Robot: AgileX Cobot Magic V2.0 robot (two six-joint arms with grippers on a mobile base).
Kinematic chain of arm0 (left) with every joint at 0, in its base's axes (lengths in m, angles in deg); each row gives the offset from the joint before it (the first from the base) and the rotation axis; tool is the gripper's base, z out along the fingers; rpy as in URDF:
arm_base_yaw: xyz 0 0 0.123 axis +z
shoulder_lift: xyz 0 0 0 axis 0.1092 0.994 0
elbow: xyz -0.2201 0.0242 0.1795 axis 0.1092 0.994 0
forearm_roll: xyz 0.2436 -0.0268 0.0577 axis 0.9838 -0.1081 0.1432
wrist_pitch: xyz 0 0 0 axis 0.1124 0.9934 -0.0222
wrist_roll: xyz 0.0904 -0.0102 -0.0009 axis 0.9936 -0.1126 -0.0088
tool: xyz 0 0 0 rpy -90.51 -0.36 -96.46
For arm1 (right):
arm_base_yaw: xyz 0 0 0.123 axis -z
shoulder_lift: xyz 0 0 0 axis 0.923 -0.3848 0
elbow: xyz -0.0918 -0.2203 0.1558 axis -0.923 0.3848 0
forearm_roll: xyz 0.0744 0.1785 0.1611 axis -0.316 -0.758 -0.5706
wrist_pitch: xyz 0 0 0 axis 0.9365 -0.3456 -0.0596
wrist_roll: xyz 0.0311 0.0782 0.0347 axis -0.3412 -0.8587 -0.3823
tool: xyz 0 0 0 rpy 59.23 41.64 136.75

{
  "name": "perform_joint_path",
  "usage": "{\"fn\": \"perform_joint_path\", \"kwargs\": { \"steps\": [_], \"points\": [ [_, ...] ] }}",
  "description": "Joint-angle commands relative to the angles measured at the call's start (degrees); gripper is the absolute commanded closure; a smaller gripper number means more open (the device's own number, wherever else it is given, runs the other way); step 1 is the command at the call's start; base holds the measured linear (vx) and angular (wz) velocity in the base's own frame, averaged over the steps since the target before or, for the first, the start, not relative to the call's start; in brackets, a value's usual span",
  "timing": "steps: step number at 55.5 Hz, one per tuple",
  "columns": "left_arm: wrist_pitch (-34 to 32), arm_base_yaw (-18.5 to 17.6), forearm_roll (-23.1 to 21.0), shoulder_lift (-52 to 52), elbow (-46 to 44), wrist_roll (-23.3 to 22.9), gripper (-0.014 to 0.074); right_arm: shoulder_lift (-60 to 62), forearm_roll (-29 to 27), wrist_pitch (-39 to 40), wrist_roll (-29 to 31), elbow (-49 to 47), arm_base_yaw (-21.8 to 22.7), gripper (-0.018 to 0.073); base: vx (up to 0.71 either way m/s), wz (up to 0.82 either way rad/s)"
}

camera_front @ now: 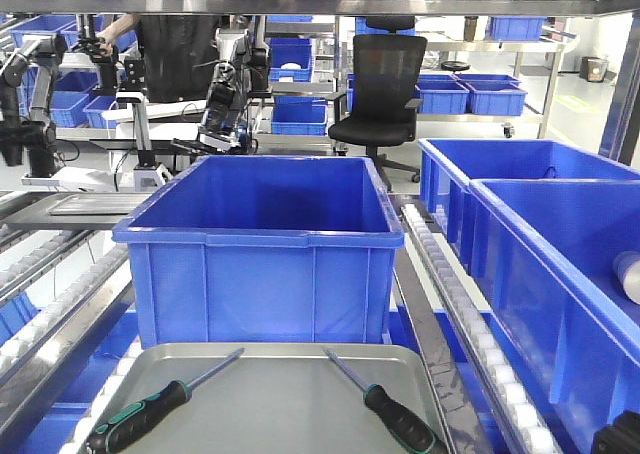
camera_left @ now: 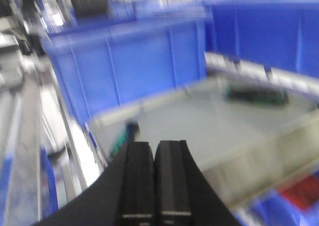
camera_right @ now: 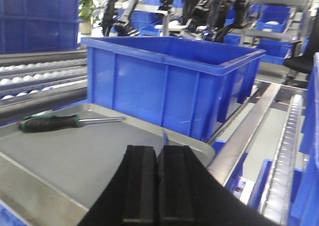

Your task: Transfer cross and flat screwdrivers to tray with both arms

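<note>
The grey metal tray [camera_front: 290, 394] lies at the near edge, in front of a blue bin. Two screwdrivers rest flat in it: one at the left [camera_front: 150, 409], one at the right [camera_front: 395, 417], shafts pointing away. Neither gripper shows in the front view. The left wrist view is blurred. In it my left gripper [camera_left: 154, 149] is shut and empty above the tray's [camera_left: 199, 121] near corner, with a green-black handle [camera_left: 124, 136] just beyond its fingers. My right gripper [camera_right: 157, 151] is shut and empty over the tray [camera_right: 60, 156]. The right screwdriver's shaft tip [camera_right: 164, 135] shows past its fingers. The left screwdriver [camera_right: 50, 122] lies further off.
A deep blue bin [camera_front: 260, 244] stands right behind the tray. More blue bins [camera_front: 540, 234] line the right side. Roller rails [camera_front: 450, 284] run between them. A flat grey tray [camera_front: 90, 206] sits at the back left, and an office chair [camera_front: 385, 84] stands behind.
</note>
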Motion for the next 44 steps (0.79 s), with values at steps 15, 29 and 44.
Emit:
{"fn": "perform_joint_path", "kwargs": {
  "steps": [15, 29, 44],
  "points": [
    [-6.5, -0.2, -0.5, 0.4, 0.1, -0.7, 0.0599, -0.3, -0.3, 4.6, -0.1, -1.5, 0.2, 0.0567, 0.00, 0.00],
    [-8.1, 0.3, 4.9, -0.2, 2.3, 2.8, 0.0599, -0.3, -0.3, 4.6, -0.1, -1.5, 0.2, 0.0567, 0.00, 0.00],
    [-22.7, 14.9, 10.3, -13.1, 22.7, -7.2, 0.0599, -0.3, -0.3, 4.6, -0.1, -1.5, 0.2, 0.0567, 0.00, 0.01]
  ]
}}
